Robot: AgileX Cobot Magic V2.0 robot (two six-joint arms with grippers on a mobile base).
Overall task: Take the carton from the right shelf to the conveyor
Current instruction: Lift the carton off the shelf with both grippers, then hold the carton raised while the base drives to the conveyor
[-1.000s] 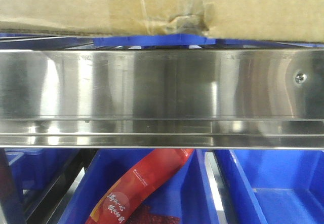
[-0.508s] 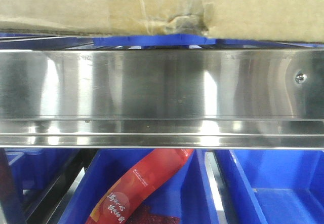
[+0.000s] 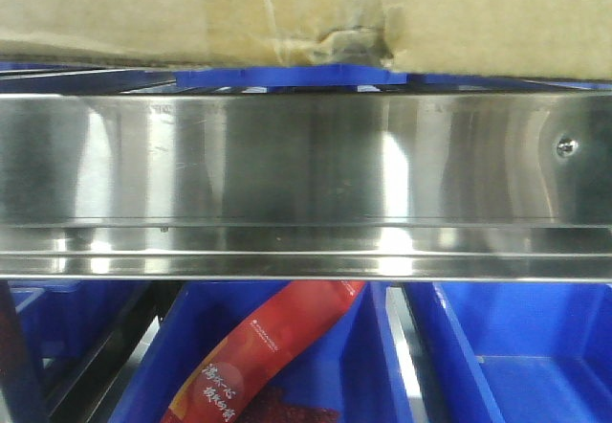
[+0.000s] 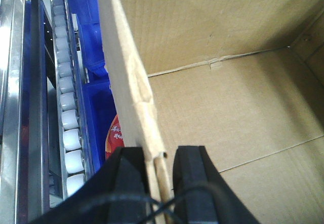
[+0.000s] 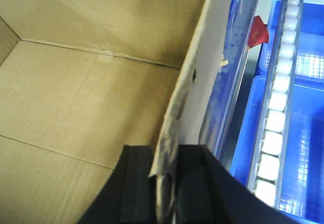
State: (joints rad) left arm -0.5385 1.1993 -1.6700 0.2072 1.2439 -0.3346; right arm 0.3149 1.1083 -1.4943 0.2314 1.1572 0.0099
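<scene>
**A:** Main risk from here?

**B:** Tearing or slipping. Each arm pinches only a thin wall of the carton [image 3: 459, 21], and the board at the left pinch is already creased and buckled. If the two arms lift or pull unevenly, the wall could fold and the box sag or twist out.

**A:** Anything else?

**B:** The carton's lower edge sits just above the wide front rail of the right shelf [image 3: 287, 155], close to the screw head [image 3: 567, 145]. A low pull-out could catch the torn, taped flap on that rail. Blue bins [image 3: 516, 346] and a red packet [image 3: 277, 346] lie below; a dropped box lands there.

**A:** Arm pose?

**B:** Left gripper [image 4: 158, 155] comes over the carton's left wall from above, one finger outside by the white rollers [image 4: 68, 112], one inside. Fingers are closed on the wall edge. Right gripper [image 5: 165, 155] mirrors it on the right wall, also clamped across the board.

**A:** Carton position?

**B:** Held in the air by both grippers, off the shelf, open top, empty inside. The conveyor is not in view.
</scene>
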